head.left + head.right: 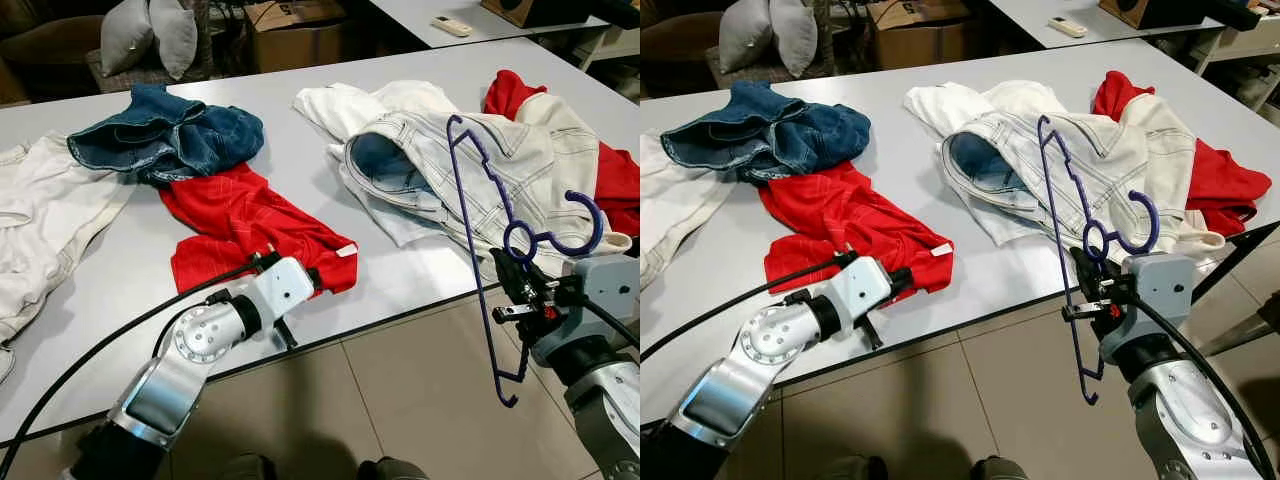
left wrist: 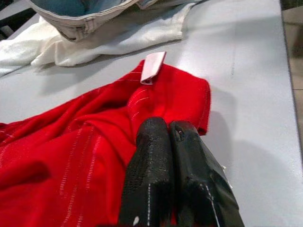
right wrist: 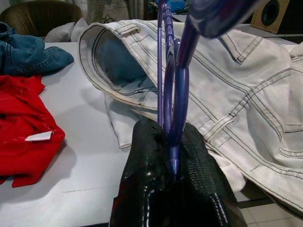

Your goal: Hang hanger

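One purple hanger [image 1: 478, 215] sits clamped in the right gripper [image 1: 522, 290], left gripper [image 2: 176, 175] closed empty; carrying step, next needs a rail.

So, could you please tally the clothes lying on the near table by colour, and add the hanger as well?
Red garments: 2, the red shirt and a red garment at the far right.
White garments: 3, white jacket, white cloth, white garment.
Blue denim: 1.
Purple hanger, held by the right gripper: 1.
Total: 7.

purple hanger [image 1: 478, 232] (upright), right gripper [image 1: 520, 283], clothes-strewn table [image 1: 420, 270]
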`<state>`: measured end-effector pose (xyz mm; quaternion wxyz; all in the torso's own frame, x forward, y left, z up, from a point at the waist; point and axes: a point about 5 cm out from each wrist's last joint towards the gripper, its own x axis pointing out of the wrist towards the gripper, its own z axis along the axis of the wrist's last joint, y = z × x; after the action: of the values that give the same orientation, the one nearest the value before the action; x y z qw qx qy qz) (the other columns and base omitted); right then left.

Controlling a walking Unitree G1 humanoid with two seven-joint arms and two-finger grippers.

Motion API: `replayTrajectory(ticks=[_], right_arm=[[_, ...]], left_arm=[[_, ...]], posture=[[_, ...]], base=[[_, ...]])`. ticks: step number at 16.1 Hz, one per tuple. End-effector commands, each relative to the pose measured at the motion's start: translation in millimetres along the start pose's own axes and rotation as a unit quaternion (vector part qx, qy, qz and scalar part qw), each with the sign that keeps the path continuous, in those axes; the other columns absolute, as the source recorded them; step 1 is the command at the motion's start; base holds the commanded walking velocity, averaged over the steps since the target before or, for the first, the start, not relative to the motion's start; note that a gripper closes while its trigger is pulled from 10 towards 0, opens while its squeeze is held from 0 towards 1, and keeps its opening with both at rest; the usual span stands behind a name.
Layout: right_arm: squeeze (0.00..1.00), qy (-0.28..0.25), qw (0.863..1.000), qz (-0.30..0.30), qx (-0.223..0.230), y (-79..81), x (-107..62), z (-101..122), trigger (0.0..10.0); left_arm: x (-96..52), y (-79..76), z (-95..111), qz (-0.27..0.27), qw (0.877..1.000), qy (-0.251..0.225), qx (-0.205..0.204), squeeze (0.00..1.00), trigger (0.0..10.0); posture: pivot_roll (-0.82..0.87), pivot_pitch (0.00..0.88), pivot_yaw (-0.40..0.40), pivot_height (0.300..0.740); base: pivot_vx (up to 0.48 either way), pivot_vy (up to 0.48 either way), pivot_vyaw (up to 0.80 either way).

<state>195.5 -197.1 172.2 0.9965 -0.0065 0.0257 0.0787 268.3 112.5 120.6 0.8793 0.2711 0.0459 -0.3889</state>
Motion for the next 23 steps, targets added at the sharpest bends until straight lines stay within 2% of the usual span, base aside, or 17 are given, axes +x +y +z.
replayTrajectory(ticks=[1,3,4,5,6,9,14,15,16,17,18,19,22,23], right_arm=[[0.0,0.003,1.0,0.006,-0.001,1.2,-0.8,0,10.0],[0.0,0.002,1.0,-0.001,0.006,-0.4,-1.8,-1,10.0],[0.0,-0.001,1.0,-0.009,0.016,-3.1,-1.9,-1,10.0],[0.0,-0.002,1.0,-0.012,0.019,-4.3,-1.8,-2,10.0],[0.0,-0.005,1.0,-0.019,0.021,-7.2,-1.4,-2,10.0],[0.0,-0.004,0.999,-0.025,0.024,-8.4,-3.3,-4,10.0],[0.0,-0.006,0.999,-0.026,0.028,-8.0,-1.1,-4,10.0],[0.0,-0.007,0.999,-0.024,0.028,-7.9,-0.1,-4,10.0],[0.0,-0.007,0.999,-0.023,0.028,-7.8,0.4,-4,10.0],[0.0,-0.006,0.999,-0.022,0.027,-7.7,0.8,-4,10.0],[0.0,-0.006,0.999,-0.022,0.027,-7.8,0.9,-4,10.0],[0.0,-0.006,0.999,-0.022,0.026,-7.9,1.0,-4,10.0],[0.0,-0.006,0.999,-0.022,0.026,-7.9,1.3,-4,10.0],[0.0,-0.007,0.999,-0.022,0.026,-7.7,1.5,-4,10.0]], left_arm=[[-0.7,7.1,0,0.01,1.0,0.003,0.002,0.0,0.0],[2.0,24.5,2,0.053,0.999,0.0,0.002,0.0,0.0],[2.1,40.4,3,0.096,0.995,0.001,-0.001,0.0,0.0],[1.7,46.5,2,0.115,0.993,0.001,-0.001,0.0,0.0],[0.0,60.6,4,0.153,0.988,-0.003,-0.001,0.0,0.0],[-1.3,67.5,8,0.171,0.985,-0.019,-0.013,0.0,0.0],[-0.9,54.8,1,0.143,0.989,-0.014,-0.041,0.0,0.0],[-0.3,53.7,2,0.142,0.988,-0.017,-0.054,0.0,7.0],[1.0,49.1,4,0.118,0.99,-0.029,-0.064,0.0,10.0],[1.3,44.6,7,0.094,0.992,-0.04,-0.067,0.0,10.0],[1.1,41.4,9,0.079,0.994,-0.047,-0.06,0.53,10.0],[0.5,34.9,10,0.054,0.996,-0.05,-0.051,1.0,10.0],[1.0,14.7,5,-0.022,0.999,-0.036,-0.017,1.0,10.0],[1.1,12.8,3,-0.026,0.999,-0.03,-0.012,1.0,10.0]], posture=[[-0.09,0.087,0.002,0.74],[-0.09,0.08,0.002,0.74],[-0.1,0.077,0.003,0.74],[-0.1,0.073,0.009,0.74],[-0.1,0.071,0.014,0.74],[-0.1,0.071,0.02,0.74],[-0.09,0.072,0.019,0.74],[-0.08,0.071,0.017,0.74],[-0.08,0.072,0.016,0.74],[-0.08,0.071,0.016,0.74],[-0.08,0.072,0.016,0.74],[-0.08,0.073,0.015,0.74],[-0.08,0.073,0.015,0.74],[-0.08,0.072,0.016,0.74]], base=[[0.0,0.0,0.0],[0.0,0.0,0.0],[0.0,0.0,0.0],[0.0,0.0,0.0],[0.0,0.0,0.0],[0.0,0.0,0.0],[0.0,0.0,0.0],[0.0,0.0,0.0],[0.0,0.0,0.0],[0.0,0.0,0.0],[0.0,0.0,0.0],[0.0,0.0,0.0],[0.0,0.0,0.0],[0.0,0.0,0.0]])
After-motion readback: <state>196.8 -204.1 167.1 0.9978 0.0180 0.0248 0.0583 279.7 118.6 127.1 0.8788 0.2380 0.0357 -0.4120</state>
